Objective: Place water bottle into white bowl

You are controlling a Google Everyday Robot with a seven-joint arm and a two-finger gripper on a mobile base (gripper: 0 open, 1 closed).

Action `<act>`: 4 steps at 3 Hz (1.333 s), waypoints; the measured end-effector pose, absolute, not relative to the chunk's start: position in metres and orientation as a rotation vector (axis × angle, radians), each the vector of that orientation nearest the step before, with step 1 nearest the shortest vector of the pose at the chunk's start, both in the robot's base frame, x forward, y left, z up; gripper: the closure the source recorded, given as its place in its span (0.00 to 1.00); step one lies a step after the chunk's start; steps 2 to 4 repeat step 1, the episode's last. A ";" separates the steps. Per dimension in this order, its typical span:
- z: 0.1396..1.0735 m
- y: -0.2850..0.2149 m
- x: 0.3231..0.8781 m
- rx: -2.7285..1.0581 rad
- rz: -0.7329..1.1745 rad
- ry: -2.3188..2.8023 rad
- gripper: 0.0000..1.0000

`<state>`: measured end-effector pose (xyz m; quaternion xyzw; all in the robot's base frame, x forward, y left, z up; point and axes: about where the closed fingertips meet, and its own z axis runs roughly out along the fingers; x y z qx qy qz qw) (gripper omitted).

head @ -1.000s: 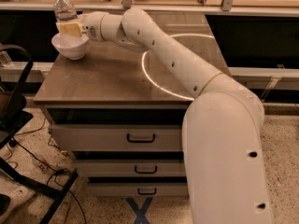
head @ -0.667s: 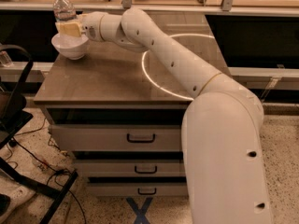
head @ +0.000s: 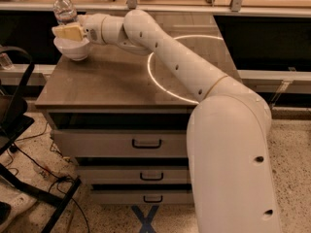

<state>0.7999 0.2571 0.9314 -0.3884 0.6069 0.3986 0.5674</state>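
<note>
One water bottle [head: 63,11], one white bowl [head: 73,51], one end effector [head: 68,31] over it.

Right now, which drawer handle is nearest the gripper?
The top handle: it sits highest, closest to the gripper open by the water bottle at the white bowl.

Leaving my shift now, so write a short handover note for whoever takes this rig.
Tool: at the back left corner of the cabinet top, open by the water bottle.
Water bottle: upright, directly over the white bowl. Its lower part is hidden by the tool, so contact with the bowl cannot be confirmed.
Done: bottle grasped and positioned at the bowl.
Left: probably pull the arm back.
</note>
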 end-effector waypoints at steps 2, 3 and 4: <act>0.931 0.259 0.799 -0.914 0.939 1.426 0.00; 0.931 0.259 0.799 -0.914 0.939 1.426 0.00; 0.931 0.259 0.799 -0.914 0.939 1.426 0.00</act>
